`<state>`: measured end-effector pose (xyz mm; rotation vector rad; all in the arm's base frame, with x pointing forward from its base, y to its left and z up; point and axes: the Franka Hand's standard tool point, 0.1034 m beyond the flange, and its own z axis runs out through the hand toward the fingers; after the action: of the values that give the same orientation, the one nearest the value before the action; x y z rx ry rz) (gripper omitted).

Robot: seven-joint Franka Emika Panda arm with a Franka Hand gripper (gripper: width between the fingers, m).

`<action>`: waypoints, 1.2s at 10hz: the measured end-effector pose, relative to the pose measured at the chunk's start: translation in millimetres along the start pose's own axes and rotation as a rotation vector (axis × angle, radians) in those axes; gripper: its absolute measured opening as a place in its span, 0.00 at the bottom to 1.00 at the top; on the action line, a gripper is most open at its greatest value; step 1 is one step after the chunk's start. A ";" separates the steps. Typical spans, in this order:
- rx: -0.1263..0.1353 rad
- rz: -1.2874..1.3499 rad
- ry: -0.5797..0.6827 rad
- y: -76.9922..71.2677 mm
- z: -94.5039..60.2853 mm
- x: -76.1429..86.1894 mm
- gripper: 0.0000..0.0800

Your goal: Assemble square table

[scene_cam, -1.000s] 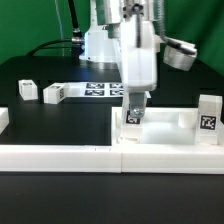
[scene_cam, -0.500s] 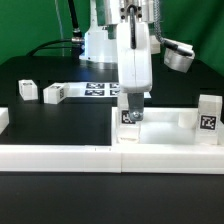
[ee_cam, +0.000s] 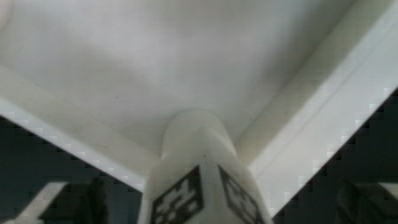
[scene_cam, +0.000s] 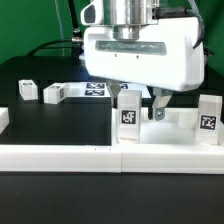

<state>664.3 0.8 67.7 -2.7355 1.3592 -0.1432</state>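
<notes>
The square table top [scene_cam: 178,124] lies at the front on the exterior view's right; its white surface fills the wrist view [ee_cam: 160,70]. A white tagged leg [scene_cam: 128,112] stands upright on it and rises in the middle of the wrist view [ee_cam: 199,185]. My gripper [scene_cam: 138,106] hangs straight over this leg, its broad side facing the camera. Its fingers straddle the leg with gaps on both sides in the wrist view [ee_cam: 205,208], so it is open. Another tagged leg [scene_cam: 208,116] stands upright at the top's right end.
Two loose tagged legs [scene_cam: 27,89] [scene_cam: 52,93] lie at the exterior view's left. The marker board [scene_cam: 96,90] lies to the right of them. A long white rail [scene_cam: 55,155] runs along the front, with an end piece [scene_cam: 3,118] at the left.
My hand has turned about its vertical axis, from narrow side to broad side facing the camera. The jaws now stand apart from the leg, which stays upright on the top.
</notes>
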 end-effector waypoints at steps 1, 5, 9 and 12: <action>-0.003 -0.051 0.003 0.1 0.1 0.0 0.81; -0.055 -0.468 0.048 -2.9 -3.5 4.9 0.81; -0.051 -0.308 0.050 -2.1 -2.7 5.4 0.36; -0.044 -0.111 0.053 -1.4 -2.6 6.2 0.36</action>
<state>668.8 -3.3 70.7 -2.8641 1.2368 -0.1969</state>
